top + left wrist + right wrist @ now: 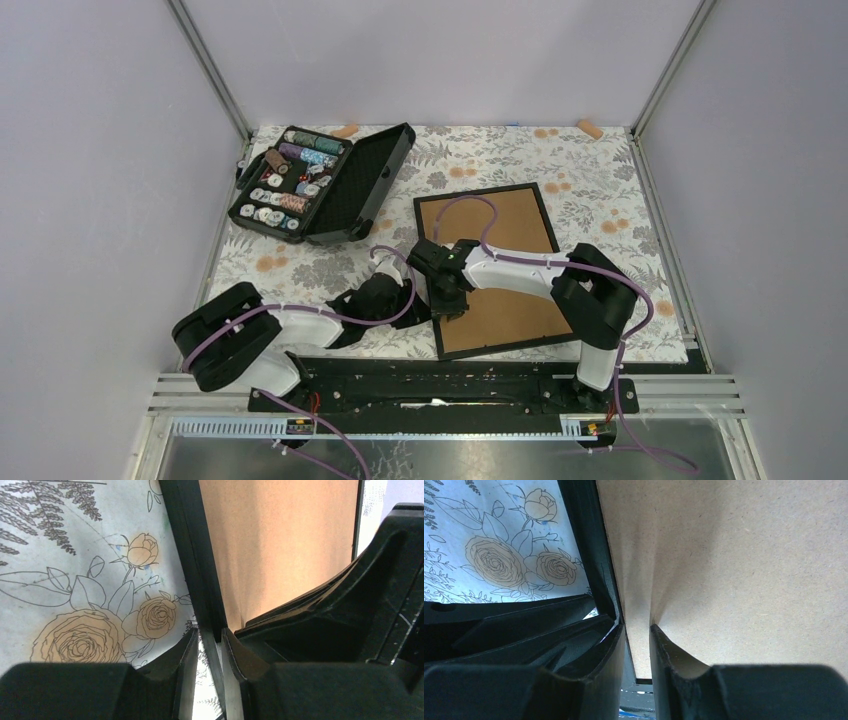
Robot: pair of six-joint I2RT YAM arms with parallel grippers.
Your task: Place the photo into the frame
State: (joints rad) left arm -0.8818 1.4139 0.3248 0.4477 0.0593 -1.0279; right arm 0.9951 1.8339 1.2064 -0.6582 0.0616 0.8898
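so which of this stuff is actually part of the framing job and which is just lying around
Part of the job:
- the frame, lying back up
- left gripper and right gripper, both at its rim
- the photo: not in view

Just lying about:
- open case of poker chips
- small orange piece and a second orange piece at the far edge
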